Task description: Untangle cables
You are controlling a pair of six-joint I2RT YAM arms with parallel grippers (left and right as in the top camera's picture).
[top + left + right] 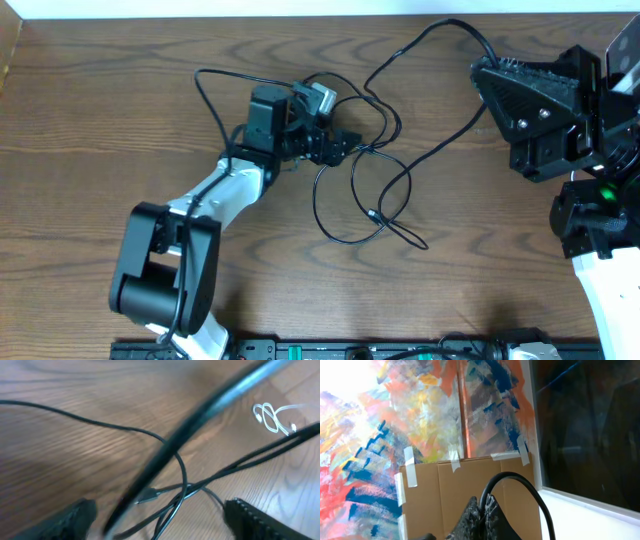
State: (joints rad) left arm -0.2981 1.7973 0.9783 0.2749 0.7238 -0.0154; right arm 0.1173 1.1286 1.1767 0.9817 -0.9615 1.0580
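Long black cables (318, 212) lie looped and crossed on the wooden table (90, 110). My left gripper (343, 146) is open, low over the left side of the tangle. In the left wrist view its fingers (160, 522) straddle crossed black cables (100, 424) and a small plug end (147, 495). One blurred strand runs diagonally close to the camera. A thin white cable (272, 417) lies coiled farther off; it does not show in the overhead view. My right gripper (482, 72) is raised at the right, shut (485, 505) on a black cable (520, 480) that trails down to the tangle.
The right wrist camera faces a painted wall and a taped cardboard panel (445, 490), with a dark window at right. A black rail (350, 350) runs along the table's front edge. The arm bases stand at front left and right.
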